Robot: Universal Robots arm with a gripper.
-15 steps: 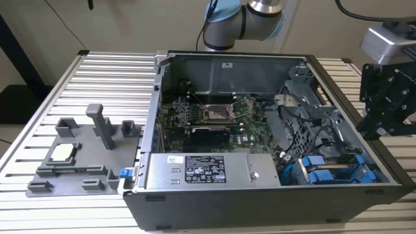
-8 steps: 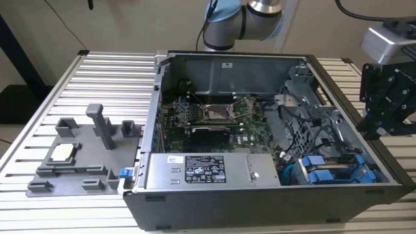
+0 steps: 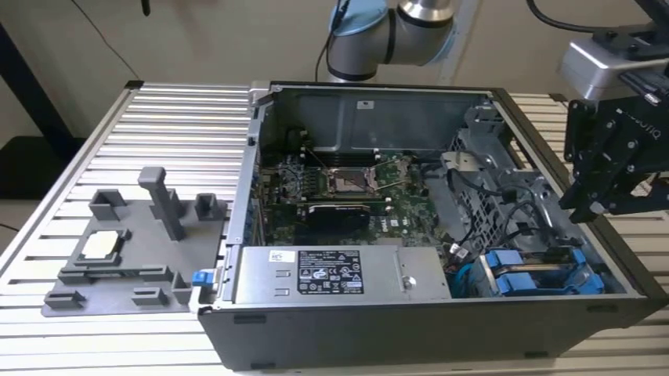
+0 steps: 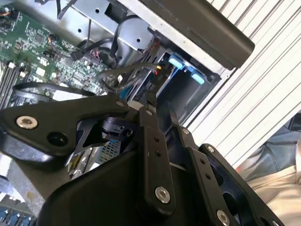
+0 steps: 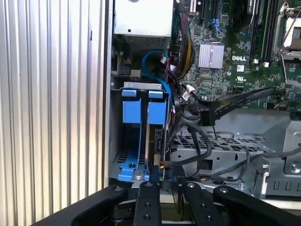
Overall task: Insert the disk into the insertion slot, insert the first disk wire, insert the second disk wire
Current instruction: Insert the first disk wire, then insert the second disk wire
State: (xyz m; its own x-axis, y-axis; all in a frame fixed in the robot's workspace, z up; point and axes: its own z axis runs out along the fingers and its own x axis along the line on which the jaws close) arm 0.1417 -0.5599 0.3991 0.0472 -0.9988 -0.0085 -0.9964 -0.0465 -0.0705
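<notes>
Disk point(image 5: 157, 115) upright in slot point(image 5: 141, 86), centre-left of first wrist view, beside second drive point(image 5: 131, 113). Gripper point(image 5: 165, 184) bottom centre, just below disk's end. Jaws' state: part open.

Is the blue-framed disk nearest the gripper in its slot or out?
In. In the first wrist view the disk stands inside the grey metal cage, beside another blue-framed disk.

Clock about case point(image 3: 418, 337) centre, exterior view. Case on desk point(image 3: 178, 125). Motherboard point(image 3: 345, 188) mid-case. Power-supply box point(image 3: 334, 274) 6 o'clock. Two carrier drives point(image 3: 528, 280) side by side, 4 o'clock corner. Fixture plate point(image 3: 115, 274) on desk, 9 o'clock. Arm base point(image 3: 377, 39) 12 o'clock, behind case. Gripper point(image 3: 596, 200) 3 o'clock.
</notes>
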